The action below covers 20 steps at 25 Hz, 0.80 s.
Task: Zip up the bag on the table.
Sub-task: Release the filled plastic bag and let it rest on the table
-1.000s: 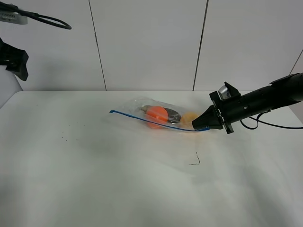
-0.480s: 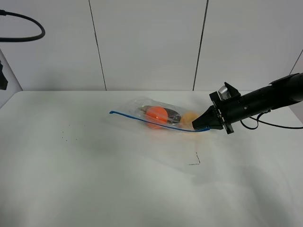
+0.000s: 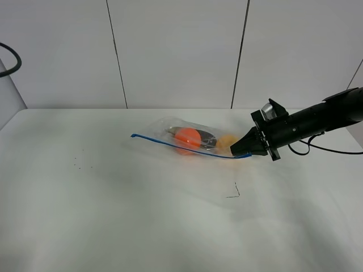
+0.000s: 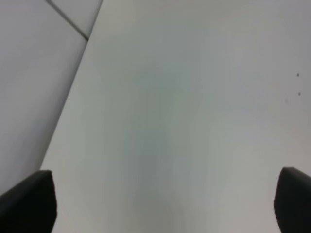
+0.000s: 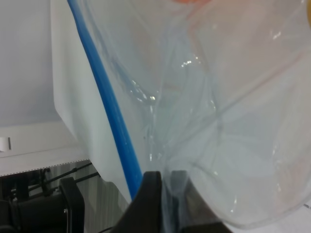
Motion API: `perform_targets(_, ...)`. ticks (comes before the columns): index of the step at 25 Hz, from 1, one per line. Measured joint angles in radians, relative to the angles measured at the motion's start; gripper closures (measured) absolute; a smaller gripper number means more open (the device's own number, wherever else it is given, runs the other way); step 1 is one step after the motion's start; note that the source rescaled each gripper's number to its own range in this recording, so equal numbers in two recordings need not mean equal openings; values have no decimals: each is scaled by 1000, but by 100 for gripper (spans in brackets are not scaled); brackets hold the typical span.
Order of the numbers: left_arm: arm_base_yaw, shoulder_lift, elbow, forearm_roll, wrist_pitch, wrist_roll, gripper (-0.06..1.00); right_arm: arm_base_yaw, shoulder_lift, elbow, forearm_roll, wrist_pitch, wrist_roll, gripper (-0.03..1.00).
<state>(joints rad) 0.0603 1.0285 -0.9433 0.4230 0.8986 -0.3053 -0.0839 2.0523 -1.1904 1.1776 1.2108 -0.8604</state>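
Note:
The clear bag [image 3: 190, 136] lies on the white table [image 3: 113, 221], with an orange ball [image 3: 187, 137], a dark item and a yellowish item showing through. Its blue zip strip [image 3: 181, 147] runs from the far left end to my right gripper [image 3: 241, 152]. The right gripper is shut on the bag's right end next to the strip. The right wrist view shows the gripper [image 5: 165, 184] pinching the crinkly plastic [image 5: 233, 121] beside the blue strip [image 5: 109, 111]. My left gripper [image 4: 163, 201] is open and empty over bare table; it is out of the exterior view.
A small black mark [image 3: 234, 191] is on the table in front of the bag. Tiny dark specks [image 3: 79, 164] lie at the left. A black cable loop [image 3: 7, 62] hangs at the far left edge. White wall panels stand behind the table.
The left arm has withdrawn out of the exterior view at the upper left; only its cable loop remains. The right gripper and the bag have hardly moved.

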Motion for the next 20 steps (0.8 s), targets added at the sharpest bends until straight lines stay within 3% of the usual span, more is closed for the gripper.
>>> perform_targets(8,0,-331,200,-61,1,6,-6,0,0,0,0,0,0,97)
perform_targets(15,0,-631,260,-127,5,39,-6,0,0,0,-1,0,-8,97)
perform_targets(20,0,-777,303,-194,58,119,-6,0,0,0,-1,0,-8,97)
